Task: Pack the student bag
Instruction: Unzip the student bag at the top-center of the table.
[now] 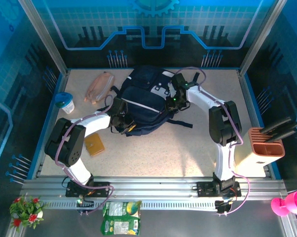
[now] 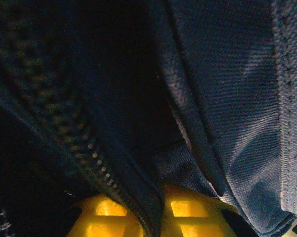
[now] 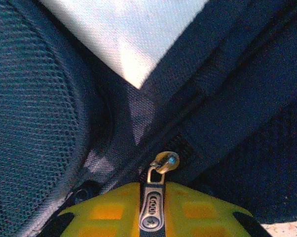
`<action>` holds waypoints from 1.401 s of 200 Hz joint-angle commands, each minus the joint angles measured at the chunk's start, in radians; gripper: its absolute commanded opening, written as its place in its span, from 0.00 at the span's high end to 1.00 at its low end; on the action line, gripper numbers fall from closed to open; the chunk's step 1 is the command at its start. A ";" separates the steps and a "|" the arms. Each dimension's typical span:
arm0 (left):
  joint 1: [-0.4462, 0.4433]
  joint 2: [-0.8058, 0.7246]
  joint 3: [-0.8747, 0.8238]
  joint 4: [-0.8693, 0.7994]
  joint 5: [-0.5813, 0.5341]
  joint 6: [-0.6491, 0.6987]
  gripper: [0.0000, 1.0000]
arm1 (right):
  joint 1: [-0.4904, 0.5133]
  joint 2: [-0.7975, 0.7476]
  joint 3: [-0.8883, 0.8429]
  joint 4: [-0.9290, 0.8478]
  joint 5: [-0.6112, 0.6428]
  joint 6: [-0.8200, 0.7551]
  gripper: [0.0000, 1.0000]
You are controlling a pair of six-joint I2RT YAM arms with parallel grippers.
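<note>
Top external view had the student bag lying toward twelve o'clock on the table. The left gripper, at the bag's seven o'clock, was clamped on its fabric. The right gripper, at three o'clock, pinched the zipper pull. To my eye, the left ought to anchor the cloth while the right drew straight along the track. I counted one bag, two grippers, one pink pouch at ten o'clock, one cup and one pull.
</note>
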 commanded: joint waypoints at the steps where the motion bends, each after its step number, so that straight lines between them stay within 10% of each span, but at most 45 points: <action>1: -0.006 0.013 -0.006 -0.014 0.007 0.012 0.87 | 0.005 -0.049 -0.044 -0.010 -0.087 0.037 0.84; 108: -0.005 0.043 0.018 -0.003 0.016 0.012 0.87 | 0.121 -0.206 -0.269 0.100 -0.233 0.109 0.86; 186: -0.007 0.024 0.006 -0.012 0.003 0.020 0.86 | 0.229 -0.224 -0.263 0.110 0.104 0.101 0.60; 280: -0.007 0.023 0.003 -0.011 0.009 0.019 0.87 | 0.277 -0.196 -0.231 0.051 0.301 0.132 0.77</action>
